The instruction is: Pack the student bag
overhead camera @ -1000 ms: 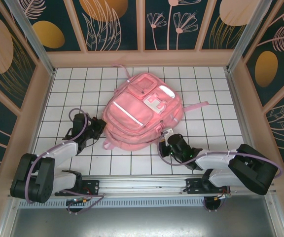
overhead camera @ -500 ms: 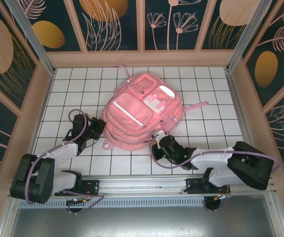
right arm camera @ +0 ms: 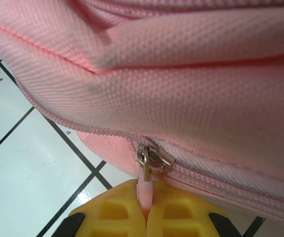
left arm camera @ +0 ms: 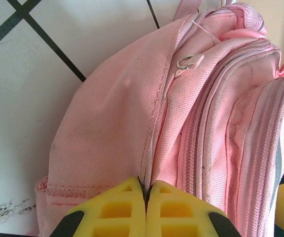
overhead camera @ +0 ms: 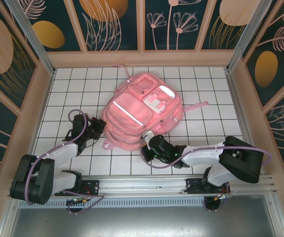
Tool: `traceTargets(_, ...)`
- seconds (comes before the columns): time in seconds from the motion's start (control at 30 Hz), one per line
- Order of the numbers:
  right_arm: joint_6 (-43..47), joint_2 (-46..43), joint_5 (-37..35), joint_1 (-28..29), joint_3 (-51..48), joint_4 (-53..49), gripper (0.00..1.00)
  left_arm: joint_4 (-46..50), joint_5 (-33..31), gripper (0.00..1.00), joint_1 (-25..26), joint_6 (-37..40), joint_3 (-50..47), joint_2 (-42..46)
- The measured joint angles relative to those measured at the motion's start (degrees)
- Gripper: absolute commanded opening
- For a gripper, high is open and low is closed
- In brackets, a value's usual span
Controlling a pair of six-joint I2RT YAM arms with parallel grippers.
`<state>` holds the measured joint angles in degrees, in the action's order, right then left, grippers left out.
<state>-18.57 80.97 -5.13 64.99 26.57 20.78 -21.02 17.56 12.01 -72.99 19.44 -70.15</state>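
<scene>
The student bag [overhead camera: 142,111], a big pink backpack, lies flat in the middle of the white tiled table. At its lower left corner my left gripper [overhead camera: 98,126] is shut, and its yellow fingertips [left arm camera: 127,197] pinch a fold of fabric along a side seam of the bag [left arm camera: 112,118]. At the bag's near edge my right gripper [overhead camera: 150,142] is shut on the pink zipper pull tab [right arm camera: 145,185]. The tab hangs from a metal slider [right arm camera: 153,160] on the zip line. What the bag holds is hidden.
Wooden walls [overhead camera: 37,98] close in the tiled table [overhead camera: 206,133] on three sides, and a metal rail [overhead camera: 142,186] runs along the near edge. A pink strap [overhead camera: 197,105] trails out to the bag's right. A small metal hook [left arm camera: 187,61] sits on the bag's side.
My right gripper has slid left along the bag's near edge with the zipper pull in it. The left gripper and the bag have stayed put.
</scene>
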Motion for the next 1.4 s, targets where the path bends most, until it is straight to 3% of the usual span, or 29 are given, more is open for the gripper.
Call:
traceTargets(0.23, -0.9, 0.7, -0.2, -2.1, 2.3, -3.1, 0.0, 1.5, -1.9, 0.0, 2.0, 0.8, 0.0, 2.2)
traceTargets(0.8, 7.5, 0.0, 7.4, -18.4, 7.0, -13.0, 0.0, -3.1, -7.9, 0.0, 12.6, -3.3, 0.0, 2.2)
traceTargets(1.07, 11.9, 2.1, 13.2, -27.7, 11.5, -18.0, 0.0, -8.5, -11.3, 0.0, 18.9, -5.6, 3.3, -7.0)
traceTargets(1.2, 12.5, 6.4, 13.0, -30.4, 15.6, -19.7, 0.0, -10.6, -13.1, 0.0, 20.8, -6.4, 7.4, -13.4)
traceTargets(1.4, 11.1, 4.0, 11.7, -32.8, 13.2, -18.3, 0.0, -12.4, -13.1, 0.0, 22.2, -7.2, 9.5, -16.1)
